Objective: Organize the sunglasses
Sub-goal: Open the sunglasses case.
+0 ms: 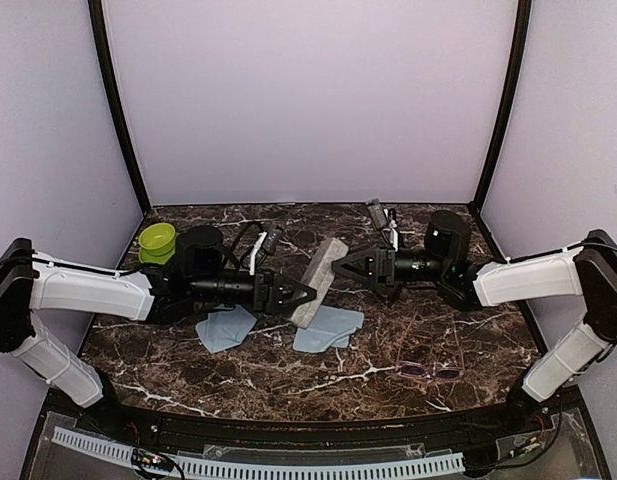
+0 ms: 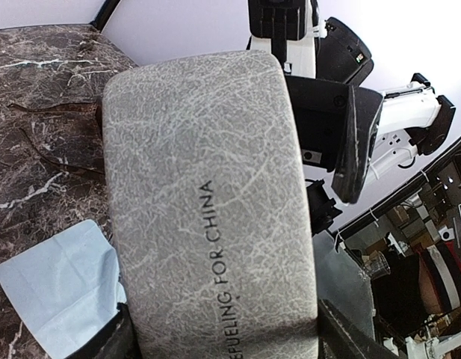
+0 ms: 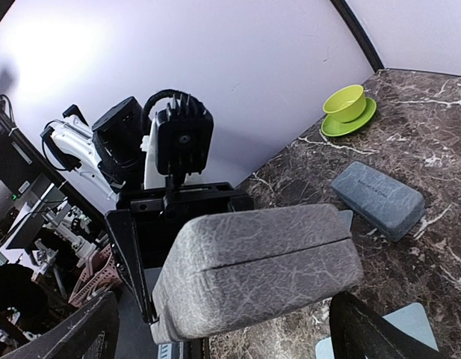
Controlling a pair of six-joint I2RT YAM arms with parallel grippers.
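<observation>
left gripper [image 1: 306,296]: clamped on grey glasses case [image 1: 322,270] | right gripper [image 1: 340,266]: jaws spread wide at case's other end | pink-purple sunglasses [image 1: 429,372]: on marble tabletop [image 1: 238,372], right-front of case, well apart

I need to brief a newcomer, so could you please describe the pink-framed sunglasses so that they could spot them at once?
Look at the dark marble table, toward its near right corner. Right of the two light blue cloths lie the sunglasses, alone on the stone. They have a thin pink-purple frame with dark lenses, unlike the bulky grey case.
</observation>
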